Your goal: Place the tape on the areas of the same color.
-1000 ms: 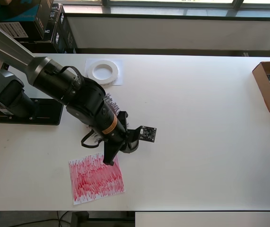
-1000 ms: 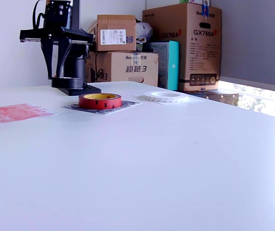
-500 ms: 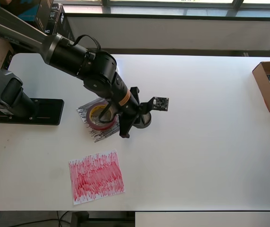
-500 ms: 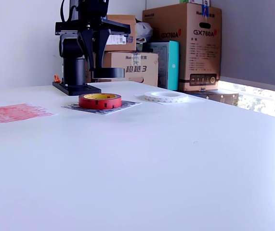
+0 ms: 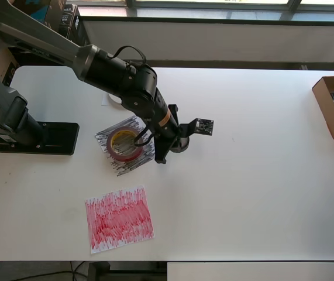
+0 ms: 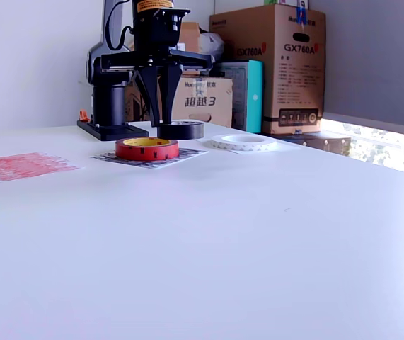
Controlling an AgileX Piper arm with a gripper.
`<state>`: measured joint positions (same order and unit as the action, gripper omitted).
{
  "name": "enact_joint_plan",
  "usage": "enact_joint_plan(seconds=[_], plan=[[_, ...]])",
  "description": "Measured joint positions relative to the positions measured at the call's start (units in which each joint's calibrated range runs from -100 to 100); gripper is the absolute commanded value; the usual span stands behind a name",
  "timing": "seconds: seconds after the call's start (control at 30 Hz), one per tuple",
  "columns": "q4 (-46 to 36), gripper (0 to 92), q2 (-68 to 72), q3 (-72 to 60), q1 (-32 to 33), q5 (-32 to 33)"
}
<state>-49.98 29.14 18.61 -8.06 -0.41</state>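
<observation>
My claw (image 6: 160, 106) gripped the black tape (image 6: 180, 129); I judged lowering it flat on the worktop (image 5: 260, 175) safest.

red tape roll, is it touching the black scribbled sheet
Touching. In the exterior view the red tape roll lies flat on the black scribbled sheet with no gap beneath; the overhead view shows it within the sheet's edges.

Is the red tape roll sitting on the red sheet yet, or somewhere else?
Somewhere else. The red tape roll lies flat on the black-scribbled sheet, while the red-scribbled sheet sits bare nearer the overhead view's bottom edge.
</observation>
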Motion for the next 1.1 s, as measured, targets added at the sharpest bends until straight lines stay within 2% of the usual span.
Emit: enact_joint_plan(seconds=[0.33,0.63,1.1], plan=[[0.0,1.3,0.29,2.13,0.0,-0.67],[0.0,2.3,5.94,1.41,-0.8,-0.76],[0.15,41.8,5.97,1.26,-0.8,-0.56]])
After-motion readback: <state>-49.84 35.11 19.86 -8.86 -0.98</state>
